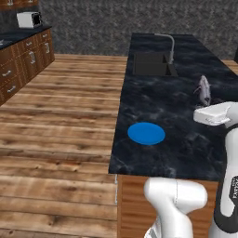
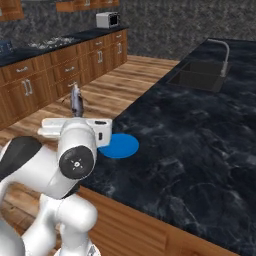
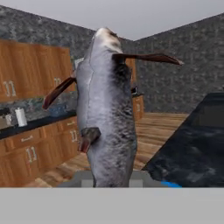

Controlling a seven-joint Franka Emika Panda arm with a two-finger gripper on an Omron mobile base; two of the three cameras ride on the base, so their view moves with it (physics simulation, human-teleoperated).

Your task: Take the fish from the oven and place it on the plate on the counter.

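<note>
My gripper (image 1: 204, 100) is shut on the fish (image 1: 203, 87), a small grey fish with reddish-brown fins that stands upright out of the jaws. In the hand view the fish (image 3: 107, 113) rises tall in the middle. The gripper (image 2: 76, 113) hangs in the air above the black marbled counter (image 1: 167, 109), with the fish (image 2: 76, 101) on top. The blue plate (image 1: 146, 133) lies flat on the counter near its front left edge, to the left of and below the gripper. The plate (image 2: 120, 146) lies bare, and a sliver of the plate (image 3: 173, 184) shows low in the hand view. The oven is out of view.
An inset sink (image 1: 151, 64) with a curved steel tap (image 1: 170, 45) sits at the counter's far end. Wooden floor (image 1: 60, 125) lies left of the counter. A run of wooden drawers (image 2: 50, 75) with a microwave (image 2: 107, 19) lines the far left wall.
</note>
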